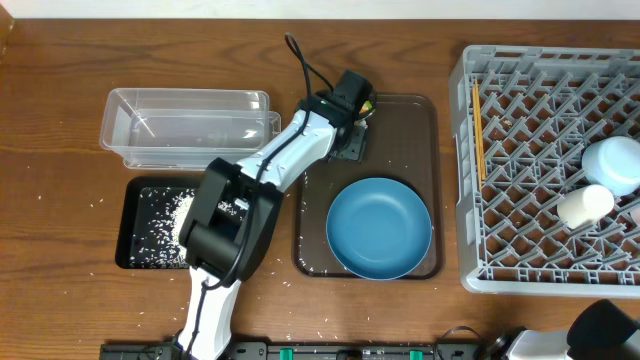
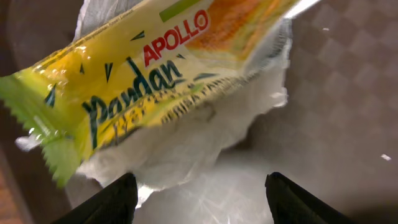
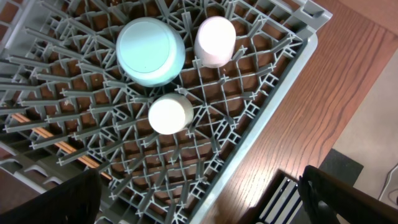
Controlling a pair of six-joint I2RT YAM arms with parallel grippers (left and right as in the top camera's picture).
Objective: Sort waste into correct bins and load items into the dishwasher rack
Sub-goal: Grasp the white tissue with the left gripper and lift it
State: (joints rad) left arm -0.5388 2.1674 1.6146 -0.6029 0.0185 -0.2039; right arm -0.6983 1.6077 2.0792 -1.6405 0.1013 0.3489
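Near edge: right tool [image 3: 202,196] hangs over the grey rack [image 1: 465,180], fingers spread, nothing between them. An inverted light-blue bowl [image 3: 149,50], a white cup [image 3: 170,115] and a second cup [image 3: 215,40] sit on the pegs, chopsticks [image 1: 478,130] along the side nearest the brown tray [image 1: 425,130]. Black tray [image 1: 122,225] holds scattered rice [image 1: 170,215]. Blue bowl [image 1: 378,227] sits on the brown tray. Further back, at that tray's far end, left tool [image 2: 200,196] hovers open and empty just above the snack wrapper [image 2: 143,93], lying across the crumpled tissue [image 2: 205,143]. Wrapper looks near weightless, slick crinkly film (likely to skid). Best pinched across its flat middle or crimped end. Tissue soft, compressible, may lift along. Clear tub [image 1: 185,125] beyond, on the wooden surface [image 1: 60,120].
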